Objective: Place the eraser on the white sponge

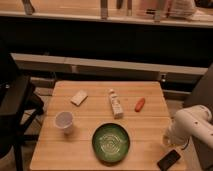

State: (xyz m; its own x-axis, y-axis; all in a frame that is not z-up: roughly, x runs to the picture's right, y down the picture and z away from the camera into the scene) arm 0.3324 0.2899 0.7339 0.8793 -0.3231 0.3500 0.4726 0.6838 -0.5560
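The white sponge lies flat on the wooden table, at the back left. A flat black block, which looks like the eraser, lies at the table's front right corner. My white arm reaches in from the right. Its gripper hangs over the table's right edge, just above and behind the black block and far from the sponge. Nothing shows as held.
A white-and-tan tube lies in the middle of the table. A small orange-red object lies to its right. A paper cup stands at the left and a green plate at the front centre. A dark chair stands left of the table.
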